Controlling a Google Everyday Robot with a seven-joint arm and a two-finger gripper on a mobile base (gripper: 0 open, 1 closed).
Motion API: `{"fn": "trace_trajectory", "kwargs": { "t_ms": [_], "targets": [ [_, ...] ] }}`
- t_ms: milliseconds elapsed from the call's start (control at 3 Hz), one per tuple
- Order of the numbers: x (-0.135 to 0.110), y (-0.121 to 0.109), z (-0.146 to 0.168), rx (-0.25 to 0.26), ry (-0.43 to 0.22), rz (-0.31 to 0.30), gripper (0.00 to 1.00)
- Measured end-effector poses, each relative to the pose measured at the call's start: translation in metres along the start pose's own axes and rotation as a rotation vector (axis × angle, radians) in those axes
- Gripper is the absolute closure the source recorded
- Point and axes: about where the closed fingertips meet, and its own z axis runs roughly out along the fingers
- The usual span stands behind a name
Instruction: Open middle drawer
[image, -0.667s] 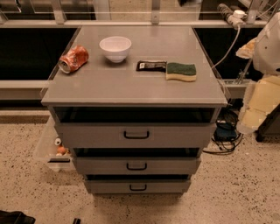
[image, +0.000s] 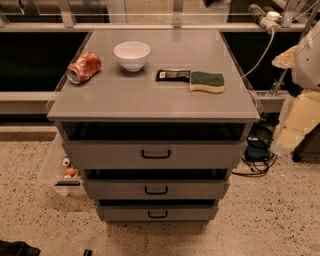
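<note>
While the middle drawer (image: 156, 189) sits between the taller front above and the shorter one below, its black handle (image: 156, 190) has nothing touching it. My gripper (image: 296, 58) hangs at the far right edge, higher than the cabinet top (image: 150, 97) and well apart from the drawer. It is open. On top are a crushed can (image: 84, 67), a bowl (image: 132, 55) and a sponge (image: 206, 81).

The right edge cuts off my arm (image: 306, 60), and I can see only part of the gripper. Inside the middle drawer (image: 156, 189) all is shadow. A bin (image: 52, 175) sits half hidden behind the cabinet (image: 150, 100), contents too small to name.
</note>
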Motion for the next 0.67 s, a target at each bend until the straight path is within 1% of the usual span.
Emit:
{"fn": "trace_trajectory", "kwargs": {
  "t_ms": [333, 667],
  "targets": [
    [0.03, 0.009, 0.057, -0.054, -0.093, 0.039, 0.0],
    [0.04, 0.001, 0.129, -0.078, -0.274, 0.112, 0.0]
  ]
}}
